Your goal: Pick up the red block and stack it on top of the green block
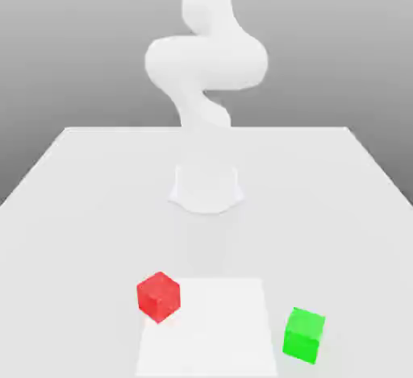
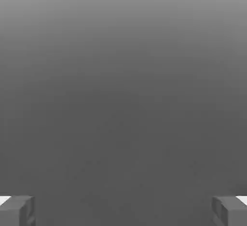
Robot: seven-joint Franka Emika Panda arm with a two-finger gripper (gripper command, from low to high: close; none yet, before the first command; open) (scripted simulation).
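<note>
One broad pale table [image 1: 97, 231] is spreading across the exterior view, with the white Franka Panda arm [image 1: 207, 62] rising from its far side. Next in size, a white square patch [image 1: 211, 340] is lying on the near part of the tabletop, between two small cubes. In the hand view the two-finger gripper [image 2: 123, 211] is standing wide open, its fingers well apart and holding nothing. The bright green cube [image 1: 304, 335] is sitting near and toward the exterior view's right, beyond the patch's edge, turned a little askew. The bright red cube [image 1: 159, 297], the one to be lifted, is resting at the exterior view's left, slightly farther back, overlapping the patch's far left corner in the view and showing a vertical edge toward the camera. It is looking stiff, plain and probably light, with matte sides that should be giving fair grip and little risk of crushing. Its flat opposite side faces are offering the best hold, around mid-height, with the fingers turned square to them; pinching across corners could be spinning it. The green top is appearing only about as wide as the red cube, so the placing is calling for centring and a gentle release.
</note>
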